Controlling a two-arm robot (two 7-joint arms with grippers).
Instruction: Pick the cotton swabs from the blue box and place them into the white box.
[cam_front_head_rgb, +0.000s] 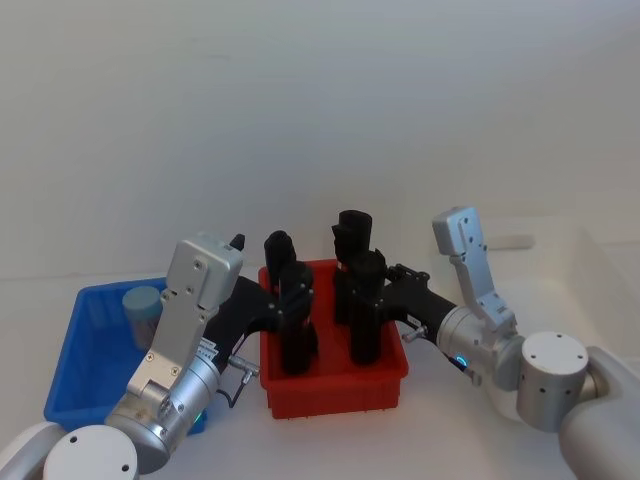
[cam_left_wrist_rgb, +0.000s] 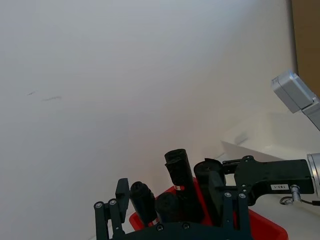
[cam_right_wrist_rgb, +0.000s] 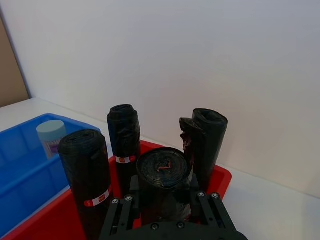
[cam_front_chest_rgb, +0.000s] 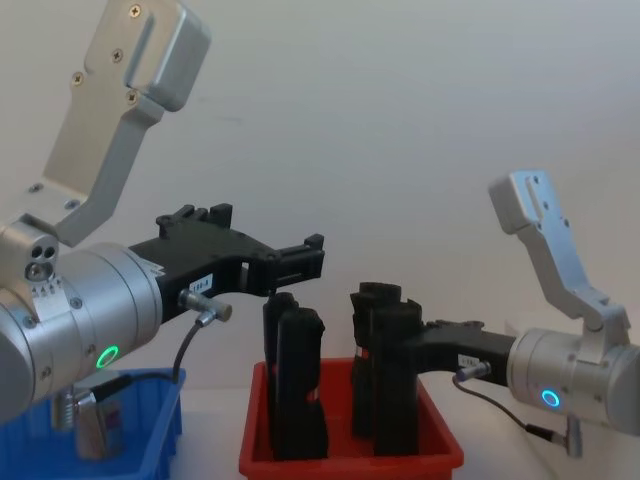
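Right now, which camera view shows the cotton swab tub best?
The right wrist view: the cotton swabs stand unobstructed in the blue box, pale cap and clear body visible. The head view shows the tub partly hidden by the left arm. In the chest view I cannot make it out.

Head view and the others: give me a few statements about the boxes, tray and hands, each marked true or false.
1. Four black rolls stand upright in the red tray. True.
2. One swab tub stands in the blue box. True.
3. The left hand holds a swab tub. False: it is open and empty, above the tray's left edge.
4. The blue box lies to the robot's right of the red tray. False: it lies to the left.
5. The right hand is over the blue box. False: it is at the rolls on the tray's right side.
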